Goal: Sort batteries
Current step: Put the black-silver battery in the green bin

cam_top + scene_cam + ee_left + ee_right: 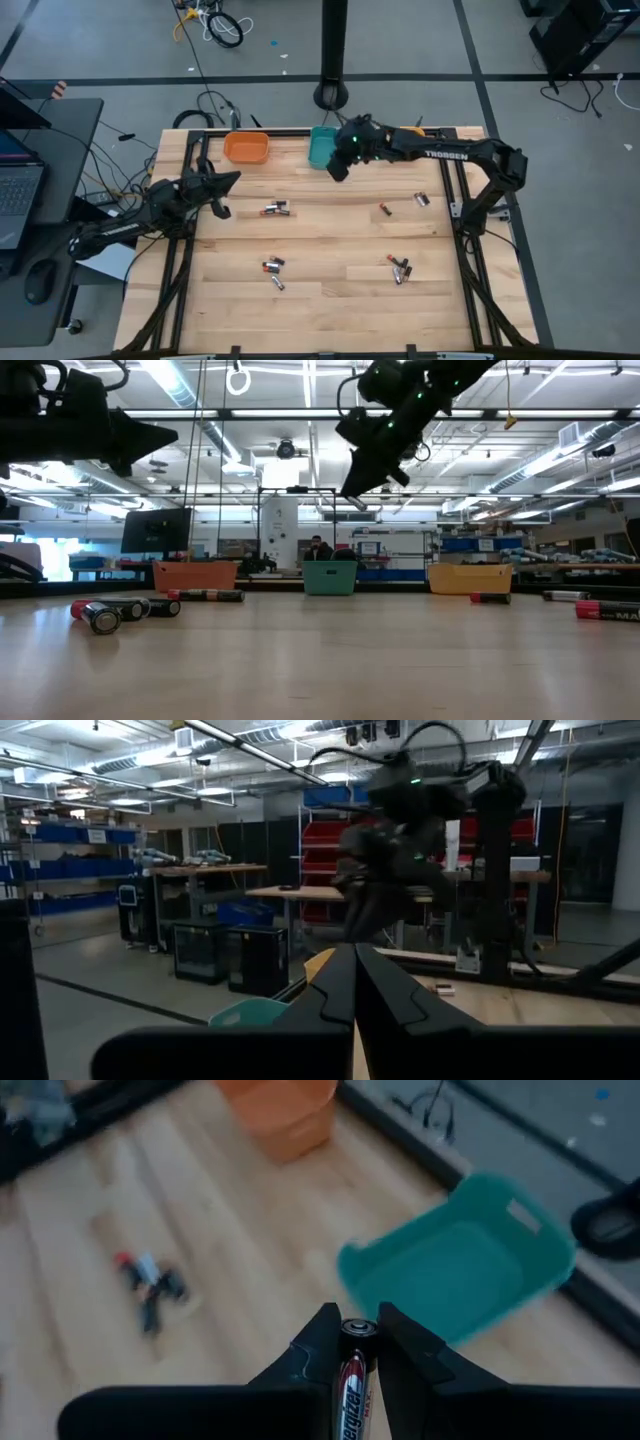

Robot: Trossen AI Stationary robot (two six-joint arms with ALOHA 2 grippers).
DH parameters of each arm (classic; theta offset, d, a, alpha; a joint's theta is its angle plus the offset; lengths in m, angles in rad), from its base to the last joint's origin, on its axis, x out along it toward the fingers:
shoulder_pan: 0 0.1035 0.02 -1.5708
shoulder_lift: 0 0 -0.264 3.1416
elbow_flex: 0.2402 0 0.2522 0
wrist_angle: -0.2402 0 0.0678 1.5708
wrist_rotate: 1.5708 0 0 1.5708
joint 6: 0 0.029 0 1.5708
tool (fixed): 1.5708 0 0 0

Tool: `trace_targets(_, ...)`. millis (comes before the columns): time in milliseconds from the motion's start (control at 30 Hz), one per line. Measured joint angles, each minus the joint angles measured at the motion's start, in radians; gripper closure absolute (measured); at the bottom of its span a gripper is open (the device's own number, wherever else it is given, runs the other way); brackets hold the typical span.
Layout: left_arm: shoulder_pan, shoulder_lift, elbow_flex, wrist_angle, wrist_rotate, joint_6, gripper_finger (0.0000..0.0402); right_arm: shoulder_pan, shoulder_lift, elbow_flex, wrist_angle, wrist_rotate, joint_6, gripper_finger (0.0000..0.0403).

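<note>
Wooden counter (330,300) boards carry the whole scene, seen from above with both arms over them. Between the fingertips of the right gripper (352,1342) a battery (351,1380) is clamped, held end-on, as the right wrist view shows. That gripper is poised above the counter just beside the teal bin (322,147), with the bin's open mouth lying a little ahead of the fingers. The step in hand is judged to be the carrying of this cell to its bin. For the drop, the gripper must be brought fully over the bin's mouth before it is released, or the cell may strike the rim and roll. An orange bin (246,148) stands further along. Other batteries (275,209) lie scattered on the boards, unsorted. The left gripper (218,209) is clenched on nothing and waits near the counter's left edge.
</note>
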Motion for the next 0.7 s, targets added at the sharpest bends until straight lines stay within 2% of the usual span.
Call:
trace_targets(233,-0.001,0.0,0.0,0.01,0.006,0.0,0.0391,-0.114,0.178,0.154,-0.052,-0.06,-0.109,0.0349)
trace_targets(533,-0.001,0.0,0.0,0.019,0.006,0.0,0.0391,-0.2,0.487,0.503,-0.305,-0.104,-0.327,0.0349)
trace_targets(700,-0.001,0.0,0.0,0.02,0.006,0.0,0.0391,-0.217,0.605,0.64,-0.418,-0.108,-0.399,0.0349)
